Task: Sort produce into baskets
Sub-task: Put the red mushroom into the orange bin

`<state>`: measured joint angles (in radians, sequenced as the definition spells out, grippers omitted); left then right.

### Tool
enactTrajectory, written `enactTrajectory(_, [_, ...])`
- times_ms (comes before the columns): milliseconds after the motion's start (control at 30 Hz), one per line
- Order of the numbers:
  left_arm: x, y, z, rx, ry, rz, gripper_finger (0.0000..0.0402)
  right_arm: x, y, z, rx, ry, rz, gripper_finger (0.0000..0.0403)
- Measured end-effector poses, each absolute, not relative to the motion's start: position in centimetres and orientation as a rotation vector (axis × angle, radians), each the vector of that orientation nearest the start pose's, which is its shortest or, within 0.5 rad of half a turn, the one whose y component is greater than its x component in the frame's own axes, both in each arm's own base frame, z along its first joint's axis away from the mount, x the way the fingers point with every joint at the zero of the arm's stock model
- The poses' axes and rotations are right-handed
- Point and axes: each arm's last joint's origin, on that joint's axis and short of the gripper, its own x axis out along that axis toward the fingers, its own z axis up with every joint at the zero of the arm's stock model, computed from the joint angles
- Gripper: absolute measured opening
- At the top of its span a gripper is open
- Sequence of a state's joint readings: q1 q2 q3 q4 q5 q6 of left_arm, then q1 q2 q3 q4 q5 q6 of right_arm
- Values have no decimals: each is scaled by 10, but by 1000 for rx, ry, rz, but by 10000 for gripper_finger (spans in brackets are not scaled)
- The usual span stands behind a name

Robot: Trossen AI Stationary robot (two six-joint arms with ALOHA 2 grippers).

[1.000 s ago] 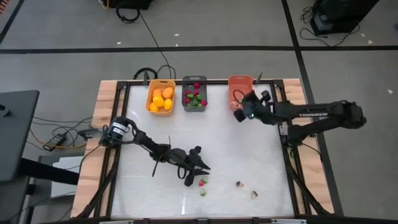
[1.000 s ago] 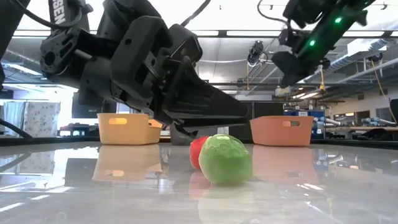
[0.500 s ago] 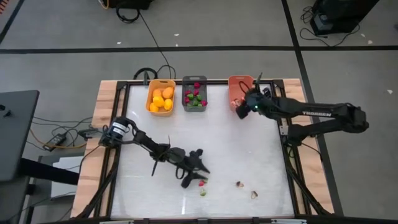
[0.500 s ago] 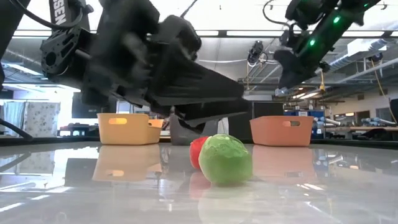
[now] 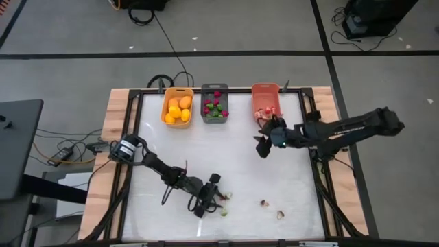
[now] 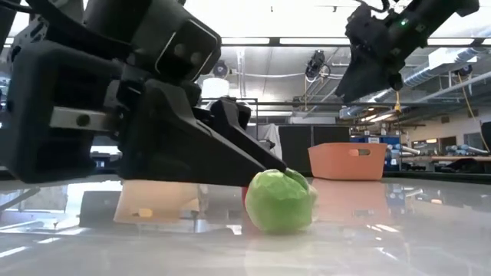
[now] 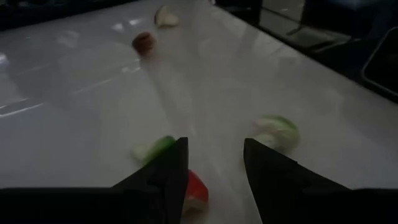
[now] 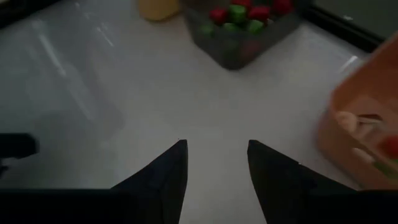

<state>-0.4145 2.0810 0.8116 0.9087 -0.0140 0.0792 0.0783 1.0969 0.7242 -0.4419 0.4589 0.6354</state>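
Three baskets stand in a row along the bench's far edge: a yellow-orange basket [image 5: 176, 108] holding several rounded orange fruits, a dark grey basket [image 5: 215, 103] holding red and green pieces, and a salmon basket [image 5: 265, 97] near the far right corner; the left pincer [image 5: 218, 199] lies low by the near edge, fingers parted, a red piece [image 7: 194, 192] between them, ungripped; a green piece [image 5: 223, 212] lies just beside; two pale slices [image 5: 263, 202] [image 5: 280, 214] sit nearer the right; the right pincer [image 5: 261, 145], parted and empty, hovers before the salmon basket.
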Motion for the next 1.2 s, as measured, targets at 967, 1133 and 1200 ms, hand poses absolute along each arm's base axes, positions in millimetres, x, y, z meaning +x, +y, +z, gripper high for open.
enactTrajectory(967, [342,-133,112,163,232,-68,16,218,52,240,394,545,-451,173])
enactTrajectory(1133, [346,-123,141,120,126,-30,17,226,74,230,390,561,-379,171])
enactTrajectory(1200, [347,-120,150,94,56,-18,17,232,83,224,390,564,-340,171])
